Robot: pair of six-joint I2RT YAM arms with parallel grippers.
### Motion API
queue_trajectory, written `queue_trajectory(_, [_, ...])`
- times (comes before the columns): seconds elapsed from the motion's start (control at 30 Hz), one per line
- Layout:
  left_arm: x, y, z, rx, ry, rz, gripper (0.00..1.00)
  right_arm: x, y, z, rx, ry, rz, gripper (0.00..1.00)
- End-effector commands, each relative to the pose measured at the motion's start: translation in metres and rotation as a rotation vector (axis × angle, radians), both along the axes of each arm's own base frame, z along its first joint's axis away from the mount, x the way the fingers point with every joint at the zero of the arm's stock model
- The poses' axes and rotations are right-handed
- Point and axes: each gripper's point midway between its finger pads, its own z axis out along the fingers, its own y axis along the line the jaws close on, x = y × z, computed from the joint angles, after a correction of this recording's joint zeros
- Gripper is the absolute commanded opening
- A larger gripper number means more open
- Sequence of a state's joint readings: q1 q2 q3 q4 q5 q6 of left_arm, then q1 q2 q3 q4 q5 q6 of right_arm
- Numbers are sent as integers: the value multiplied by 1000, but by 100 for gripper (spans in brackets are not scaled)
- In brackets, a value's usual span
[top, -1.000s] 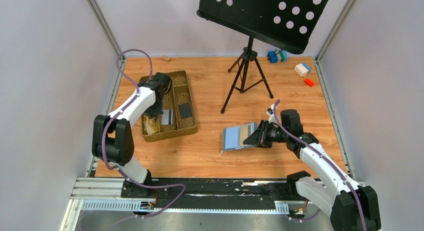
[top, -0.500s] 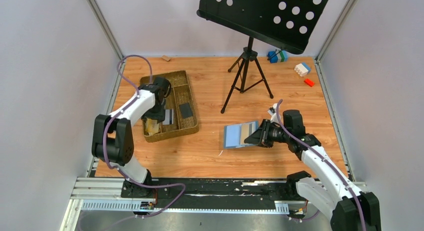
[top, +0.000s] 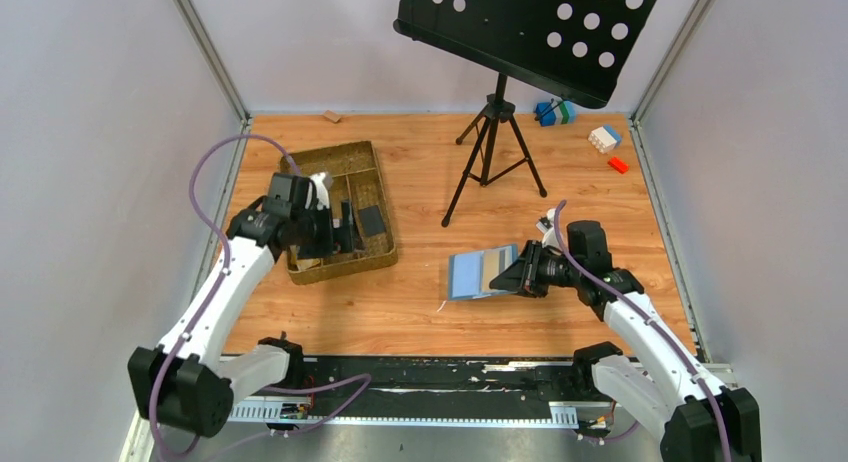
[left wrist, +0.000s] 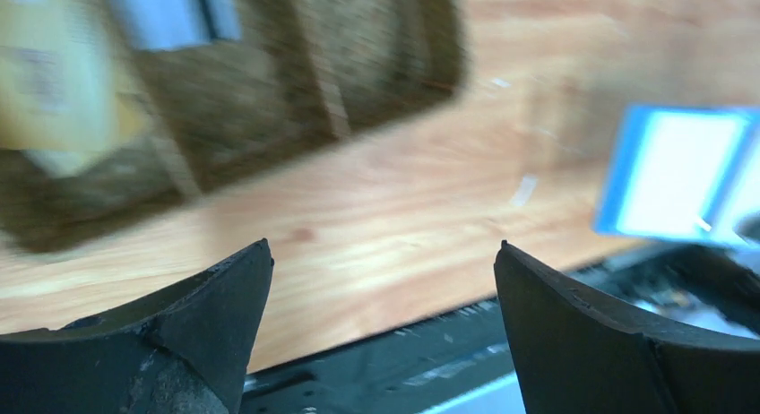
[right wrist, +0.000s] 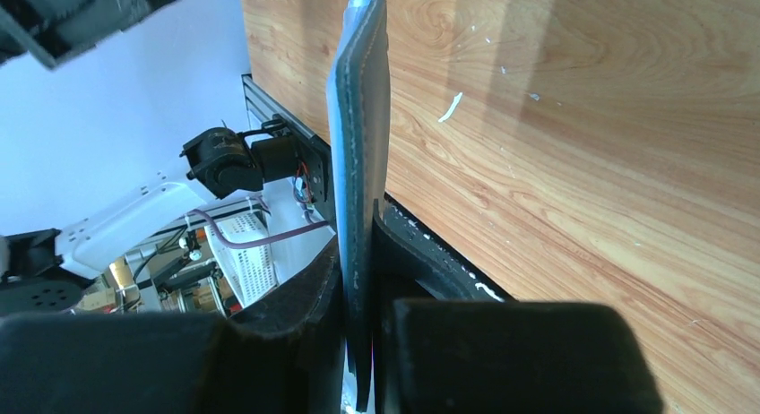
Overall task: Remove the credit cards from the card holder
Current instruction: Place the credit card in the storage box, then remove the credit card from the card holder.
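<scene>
Since a second ago the left gripper (left wrist: 381,262) has opened wide and drawn back from the brown woven compartmented tray (top: 360,148), where the small black credit card (top: 371,220) lies, while the right gripper (right wrist: 359,253) pinches the flat blue fold-over card holder (top: 468,275) over the wooden table (top: 420,317).

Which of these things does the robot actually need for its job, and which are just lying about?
Needed:
blue card holder, gripped by the right fingers
black credit card, lying in the wicker tray
left fingers, open and empty

Lying about:
music stand on its tripod
toy bricks
small tan block by the back wall
</scene>
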State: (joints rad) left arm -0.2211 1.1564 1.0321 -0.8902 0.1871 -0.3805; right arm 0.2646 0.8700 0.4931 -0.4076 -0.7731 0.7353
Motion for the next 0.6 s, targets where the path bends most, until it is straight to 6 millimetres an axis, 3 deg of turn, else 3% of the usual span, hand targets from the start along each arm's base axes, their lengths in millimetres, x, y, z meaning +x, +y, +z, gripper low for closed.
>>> queue_trajectory(0.0, [-46, -82, 18, -392, 46, -196, 100, 5, 8, 36, 82, -85, 43, 10])
queue_trajectory(0.13, [-64, -132, 36, -599, -28, -238, 100, -4, 13, 50, 162, -103, 66, 10])
queue_trajectory(0.23, [-70, -158, 47, -748, -54, -198, 100, -12, 16, 61, 225, -96, 101, 10])
queue_trajectory(0.37, [-71, -183, 49, -804, -44, -173, 100, -20, 22, 70, 252, -78, 145, 9])
queue_trajectory(0.47, [-76, -210, 64, -858, -56, -224, 100, -26, 25, 86, 285, -96, 175, 9])
queue_trajectory(0.57, [-74, -224, 72, -895, -63, -233, 100, -31, 25, 94, 298, -103, 199, 9])
